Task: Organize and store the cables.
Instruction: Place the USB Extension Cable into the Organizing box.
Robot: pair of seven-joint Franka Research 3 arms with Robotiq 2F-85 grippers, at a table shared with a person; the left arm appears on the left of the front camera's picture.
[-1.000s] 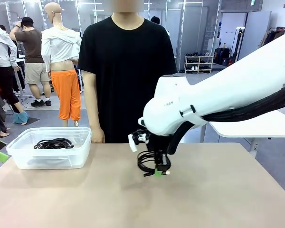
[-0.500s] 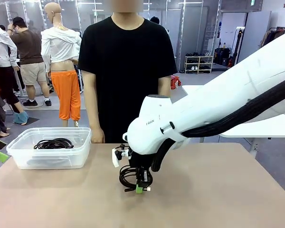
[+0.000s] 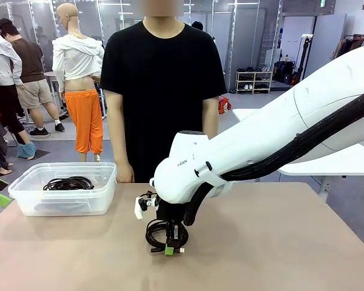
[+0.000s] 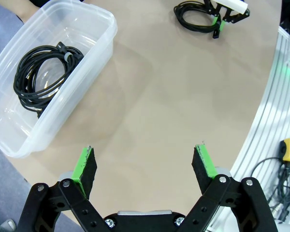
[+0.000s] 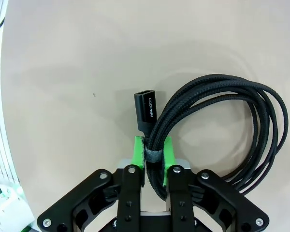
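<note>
A coiled black cable [image 5: 261,125] lies low at the tabletop, near the table's middle [image 3: 158,233]. My right gripper [image 5: 153,152] is shut on its bundled strands, the green pads [image 5: 139,150] pressed against both sides beside a small black plug [image 5: 146,108]. In the front view that gripper [image 3: 170,248] points down at the table. Another coiled cable [image 3: 68,183] rests inside the clear plastic bin [image 3: 64,203] at the left. My left gripper [image 4: 145,164] hovers open and empty above the table, beside the bin [image 4: 104,38] holding that cable [image 4: 41,75].
A person in a black shirt stands at the far edge, one hand [image 3: 124,176] hanging beside the bin. Bare tabletop [image 3: 279,242] stretches to the right of the held cable. The left wrist view shows the table's curved edge [image 4: 268,96] and a loose cord [image 4: 280,183] on the ribbed metal surface beside it.
My right arm has carried the cable leftward and nearer, lowering it to the tabletop. The left gripper has stayed still and open.
</note>
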